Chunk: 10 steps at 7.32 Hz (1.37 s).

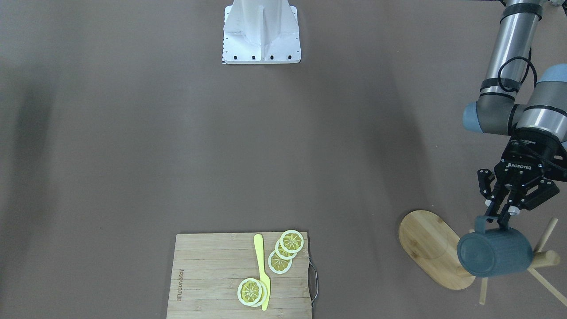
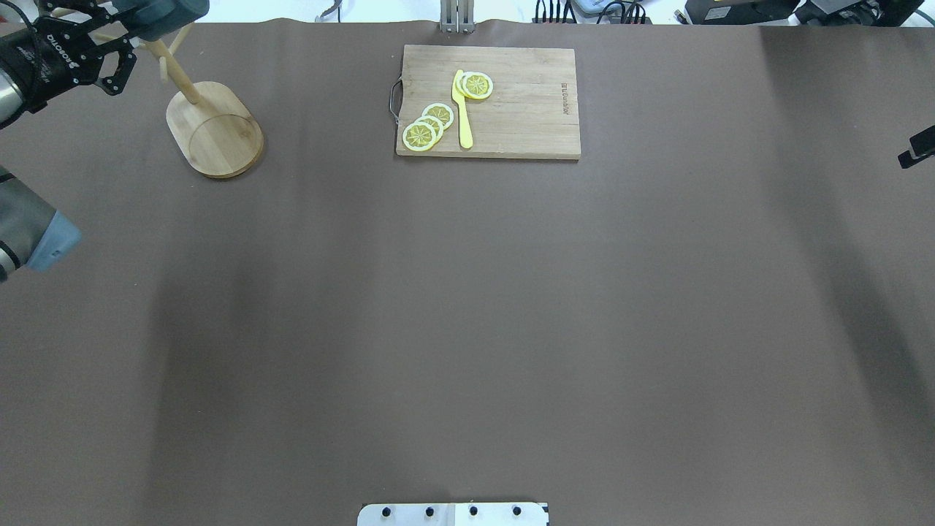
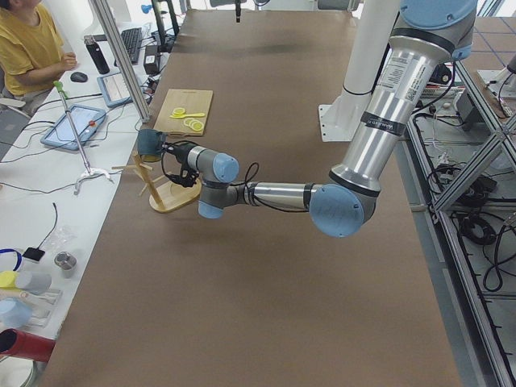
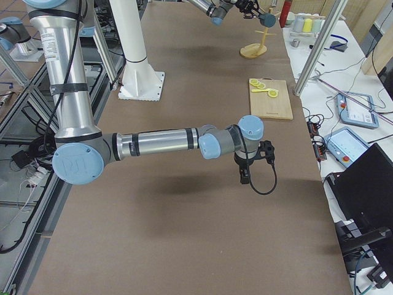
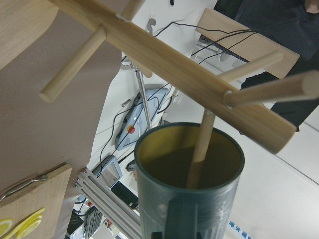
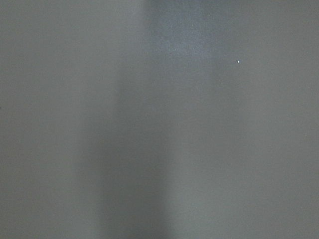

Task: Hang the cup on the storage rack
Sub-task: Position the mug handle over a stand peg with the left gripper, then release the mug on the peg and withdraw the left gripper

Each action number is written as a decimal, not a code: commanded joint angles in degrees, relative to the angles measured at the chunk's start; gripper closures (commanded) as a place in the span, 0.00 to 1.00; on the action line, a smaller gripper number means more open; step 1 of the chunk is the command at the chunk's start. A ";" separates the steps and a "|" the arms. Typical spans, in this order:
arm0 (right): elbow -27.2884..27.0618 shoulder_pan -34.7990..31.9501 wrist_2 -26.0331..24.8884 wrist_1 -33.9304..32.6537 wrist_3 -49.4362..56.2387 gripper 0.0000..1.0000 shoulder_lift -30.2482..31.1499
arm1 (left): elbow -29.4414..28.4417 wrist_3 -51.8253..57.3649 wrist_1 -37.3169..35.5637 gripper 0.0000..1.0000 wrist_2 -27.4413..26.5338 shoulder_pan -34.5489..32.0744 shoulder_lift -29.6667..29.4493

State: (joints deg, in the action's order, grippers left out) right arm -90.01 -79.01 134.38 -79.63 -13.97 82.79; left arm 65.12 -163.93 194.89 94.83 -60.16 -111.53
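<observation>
My left gripper [image 1: 500,218] is shut on the loop handle of the dark slate-blue cup [image 1: 494,253] and holds it on its side against the bamboo storage rack [image 1: 432,248], above the table. In the left wrist view the cup's yellow-green mouth [image 5: 189,159] faces the rack's post [image 5: 174,69], and one thin peg [image 5: 202,144] reaches into the mouth. In the overhead view the cup [image 2: 166,10] is at the far left corner, above the oval base [image 2: 215,131]. My right gripper [image 4: 245,172] hangs over bare table; it is open.
A wooden cutting board [image 1: 208,274] holds lemon slices [image 1: 280,254] and a yellow knife [image 1: 262,270] at the table's far middle. The robot's white base [image 1: 261,33] stands at the near edge. An operator's desk lies just beyond the rack.
</observation>
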 commanded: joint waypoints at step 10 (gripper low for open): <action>-0.34 0.00 0.00 0.00 0.00 0.00 0.18 | 1.59 19.31 0.05 0.02 8.18 -5.66 6.13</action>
State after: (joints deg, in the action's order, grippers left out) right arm -90.43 -79.01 134.31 -79.63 -13.98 82.99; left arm 66.14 -150.53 194.97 102.29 -64.52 -107.79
